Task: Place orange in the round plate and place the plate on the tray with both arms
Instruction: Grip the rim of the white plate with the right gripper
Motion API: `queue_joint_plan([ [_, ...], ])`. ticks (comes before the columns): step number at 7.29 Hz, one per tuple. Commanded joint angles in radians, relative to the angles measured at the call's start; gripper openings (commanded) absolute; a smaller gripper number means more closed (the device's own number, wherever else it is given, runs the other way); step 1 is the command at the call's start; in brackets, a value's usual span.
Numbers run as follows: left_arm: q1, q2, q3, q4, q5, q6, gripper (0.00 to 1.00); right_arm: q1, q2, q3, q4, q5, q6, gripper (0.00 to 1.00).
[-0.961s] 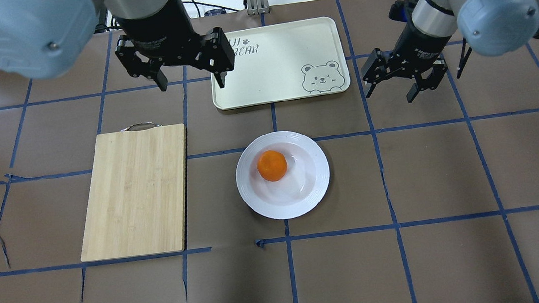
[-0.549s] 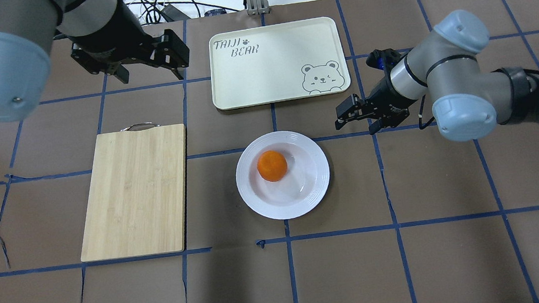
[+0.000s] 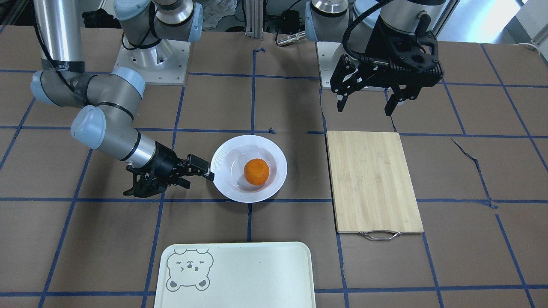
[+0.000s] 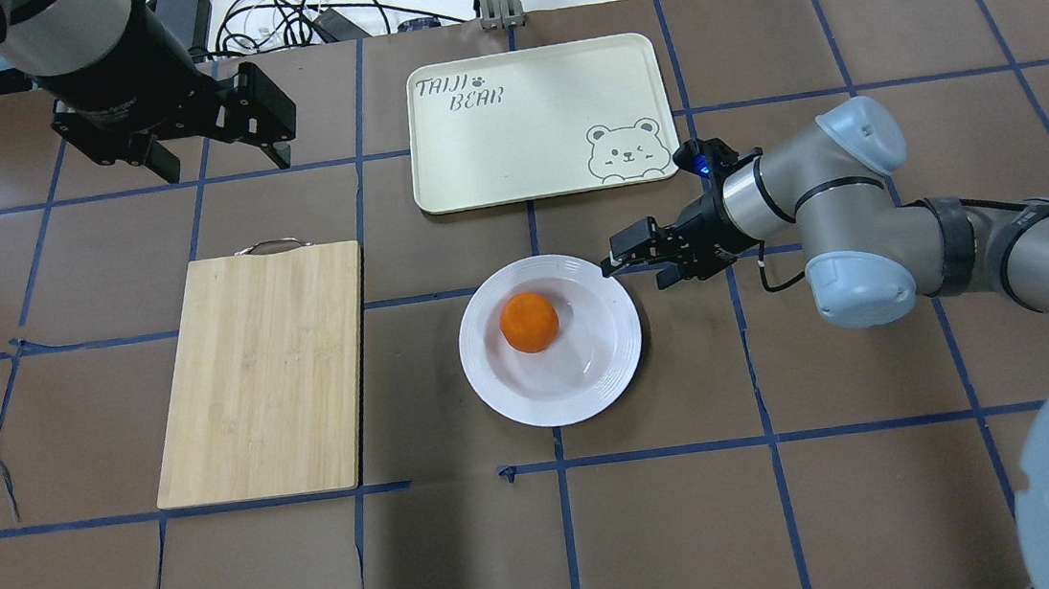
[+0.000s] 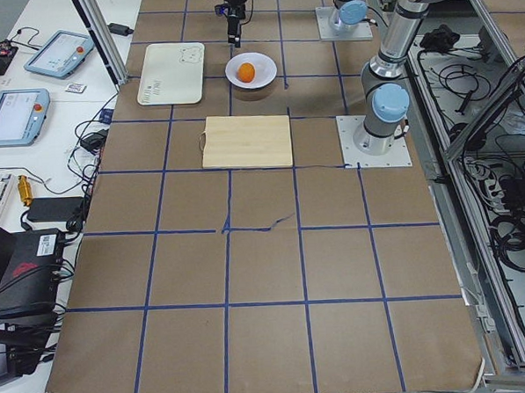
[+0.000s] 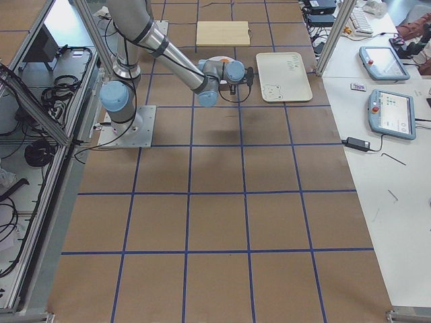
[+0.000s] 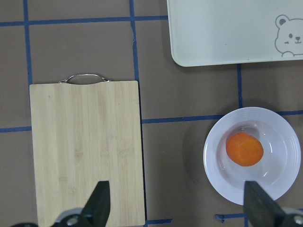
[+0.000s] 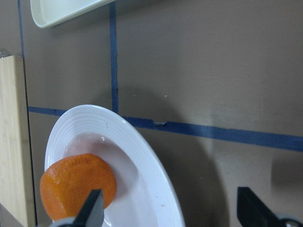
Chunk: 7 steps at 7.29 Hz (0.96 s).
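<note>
Orange sits in round plate. Right gripper low at plate rim, fingers spread wide. Left gripper raised beyond cutting board, fingers wide, empty.

I've got the orange sitting in the round plate, mid-way across the table. The tray lies beyond it, the cutting board to its left. Right gripper is at the plate's right rim, fingers either side of it. Left gripper hangs beyond the board's handle end.
</note>
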Motion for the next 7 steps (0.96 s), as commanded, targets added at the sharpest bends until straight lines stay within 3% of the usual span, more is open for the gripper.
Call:
queue_joint_plan([
  [1,0.009,0.005,-0.025,0.007,0.012,0.003,1.0,0.03,0.018,0.048,-0.062,0.011,0.0,0.99],
  [7,0.009,0.008,-0.031,0.007,0.006,0.003,1.0,0.036,0.036,0.055,-0.075,0.01,0.002,0.65],
])
